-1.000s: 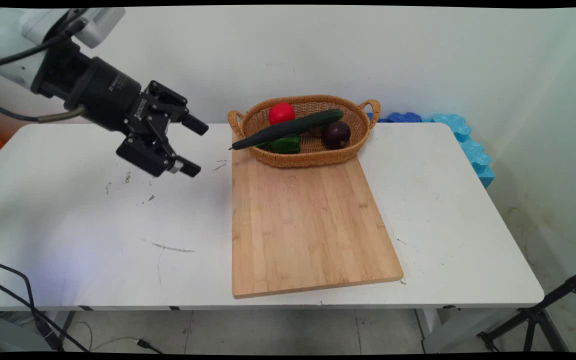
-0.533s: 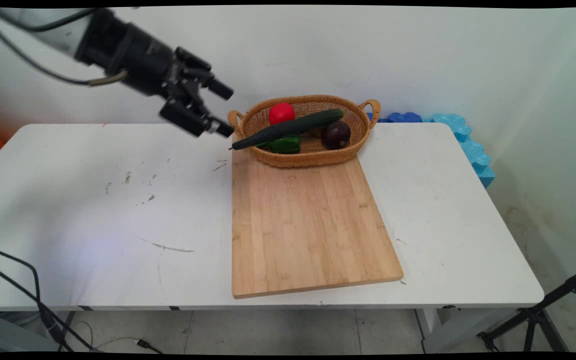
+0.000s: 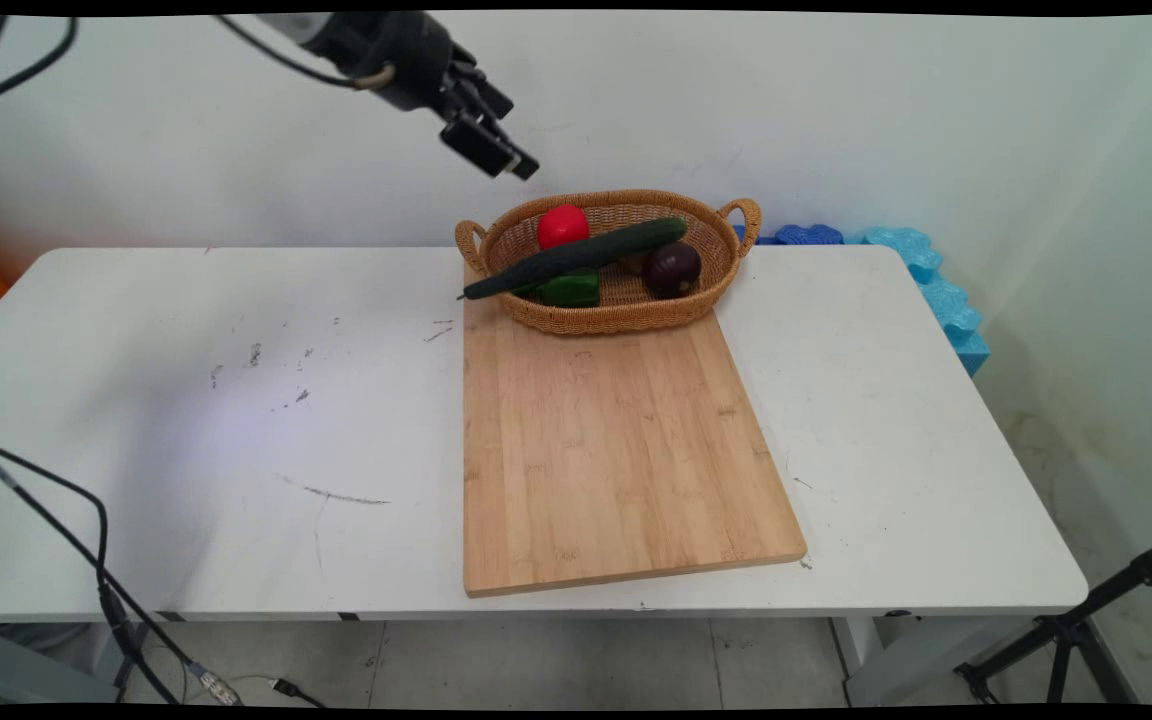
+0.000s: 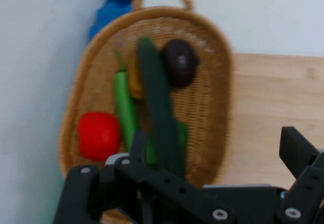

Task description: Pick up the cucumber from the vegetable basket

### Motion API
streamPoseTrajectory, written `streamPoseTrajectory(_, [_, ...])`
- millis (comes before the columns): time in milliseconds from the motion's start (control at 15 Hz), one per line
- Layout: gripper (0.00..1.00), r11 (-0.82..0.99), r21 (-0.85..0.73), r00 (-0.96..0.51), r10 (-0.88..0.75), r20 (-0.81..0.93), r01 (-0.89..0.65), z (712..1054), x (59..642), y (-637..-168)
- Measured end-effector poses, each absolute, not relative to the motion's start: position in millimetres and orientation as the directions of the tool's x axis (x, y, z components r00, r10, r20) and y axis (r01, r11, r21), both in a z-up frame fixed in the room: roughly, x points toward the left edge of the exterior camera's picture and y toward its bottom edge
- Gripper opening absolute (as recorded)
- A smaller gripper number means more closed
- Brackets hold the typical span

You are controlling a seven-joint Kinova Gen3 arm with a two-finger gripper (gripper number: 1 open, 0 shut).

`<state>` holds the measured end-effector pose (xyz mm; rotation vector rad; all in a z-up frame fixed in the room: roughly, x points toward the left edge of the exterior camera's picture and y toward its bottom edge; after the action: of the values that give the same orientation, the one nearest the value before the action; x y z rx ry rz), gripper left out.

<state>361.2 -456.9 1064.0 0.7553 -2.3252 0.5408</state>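
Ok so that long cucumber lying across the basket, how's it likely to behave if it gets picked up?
The cucumber looks stiff, so it probably lifts as one piece. It is long and one end juts past the basket rim, so held off-centre it may tilt. Its smooth, round skin could slip or roll. The gripper hovers open above the basket.

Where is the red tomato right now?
In the main view, the tomato sits in the basket at the far end of the table, behind the long cucumber, toward the basket's left end.
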Motion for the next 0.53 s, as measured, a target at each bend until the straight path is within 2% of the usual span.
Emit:
streamPoseTrajectory(267, [1.00, 0.700, -0.207, -0.636, -0.432, 0.640, -0.683, 1046, 358, -499])
streamPoseTrajectory(533, [1.00, 0.654, -0.210, -0.624, -0.501, 0.599, -0.727, 1013, 354, -538])
